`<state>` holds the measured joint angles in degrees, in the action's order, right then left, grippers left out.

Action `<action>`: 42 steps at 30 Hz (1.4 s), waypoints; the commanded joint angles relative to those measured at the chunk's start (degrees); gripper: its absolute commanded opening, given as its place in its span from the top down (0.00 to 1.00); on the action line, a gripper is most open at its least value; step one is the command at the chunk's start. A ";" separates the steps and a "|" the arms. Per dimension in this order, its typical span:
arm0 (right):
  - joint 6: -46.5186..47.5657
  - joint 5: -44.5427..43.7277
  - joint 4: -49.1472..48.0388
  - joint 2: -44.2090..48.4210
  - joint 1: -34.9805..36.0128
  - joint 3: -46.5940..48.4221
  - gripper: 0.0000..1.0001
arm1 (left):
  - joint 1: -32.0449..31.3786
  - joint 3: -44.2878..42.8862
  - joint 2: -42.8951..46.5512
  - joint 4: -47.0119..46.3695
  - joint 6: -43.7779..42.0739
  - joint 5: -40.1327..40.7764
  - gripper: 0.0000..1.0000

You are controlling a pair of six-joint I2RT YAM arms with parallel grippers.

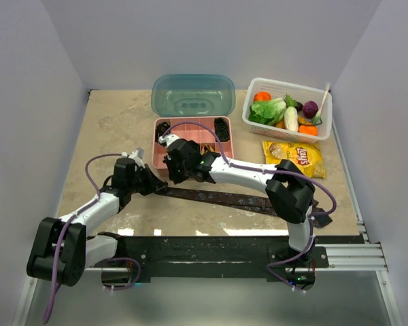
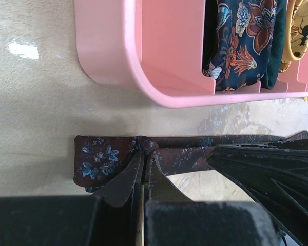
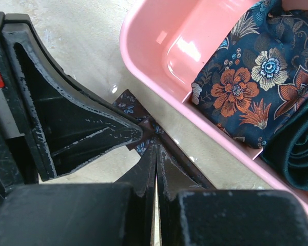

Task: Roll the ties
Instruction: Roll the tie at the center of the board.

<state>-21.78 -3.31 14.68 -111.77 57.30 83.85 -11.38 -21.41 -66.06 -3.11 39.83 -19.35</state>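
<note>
From above, we see the brown tie (image 1: 224,198) stretched out flat along the table (image 1: 122,122), its far end trailing toward the right arm's base. Nothing is coiled on it yet, so we judge the whole roll is left to do. Rolled ties (image 1: 222,128) already sit in the pink tray (image 1: 156,142) just behind. The left gripper (image 1: 149,182) and right gripper (image 1: 170,170) are close together at the tie's left end.

From the left wrist, we see that gripper's fingers pressed together on the fabric just inside its squared tip. The tip is dark maroon with small blue flowers and seems folded over once, though shadow blurs the crease.

From the right wrist, the fingers are shut and empty just above that end, beside the tray's rim and close to the other gripper.
</note>
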 commanded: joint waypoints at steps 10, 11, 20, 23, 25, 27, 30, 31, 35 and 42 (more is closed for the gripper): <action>0.95 1.38 -0.79 -1.09 -0.26 -0.27 1.00 | -2.07 0.75 -3.28 -3.21 0.42 1.60 0.80; 0.86 1.55 -0.88 -1.17 -0.26 -0.27 1.00 | -2.07 0.84 -3.11 -3.21 0.42 1.60 0.73; 0.77 2.43 -0.97 -1.35 -0.26 -0.27 1.00 | -2.07 2.07 -1.35 -6.90 2.35 -1.65 0.47; 0.77 2.17 -0.79 -1.26 -0.26 -0.27 1.00 | -2.07 2.34 -1.44 -7.34 2.62 -1.65 0.52; 0.86 1.99 -0.70 -1.26 -0.17 -0.27 1.00 | -2.07 2.34 -1.44 -7.08 2.62 -1.56 0.59; 0.95 2.08 -0.88 -1.52 -0.26 -0.27 1.00 | -2.07 2.25 -1.00 -6.29 2.53 -1.13 0.60; 1.21 1.74 -0.70 -1.96 -0.26 0.17 1.00 | -2.07 1.90 0.84 -4.80 2.53 0.01 0.61; 1.39 1.64 -0.62 -1.88 -0.26 0.26 1.00 | -2.07 1.46 1.37 -4.36 2.44 0.19 0.60; 1.48 2.95 -1.75 -2.14 -0.17 0.43 1.00 | -2.07 -0.47 3.22 -0.24 1.48 1.86 0.56; 1.21 4.80 -2.55 -3.55 -0.17 2.36 1.00 | -1.98 -3.63 5.41 6.18 -0.19 5.46 0.55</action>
<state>-21.37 -0.78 14.35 -114.69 57.30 83.88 -13.26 -21.69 -62.89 -0.82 41.21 -16.88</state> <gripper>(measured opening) 0.007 0.450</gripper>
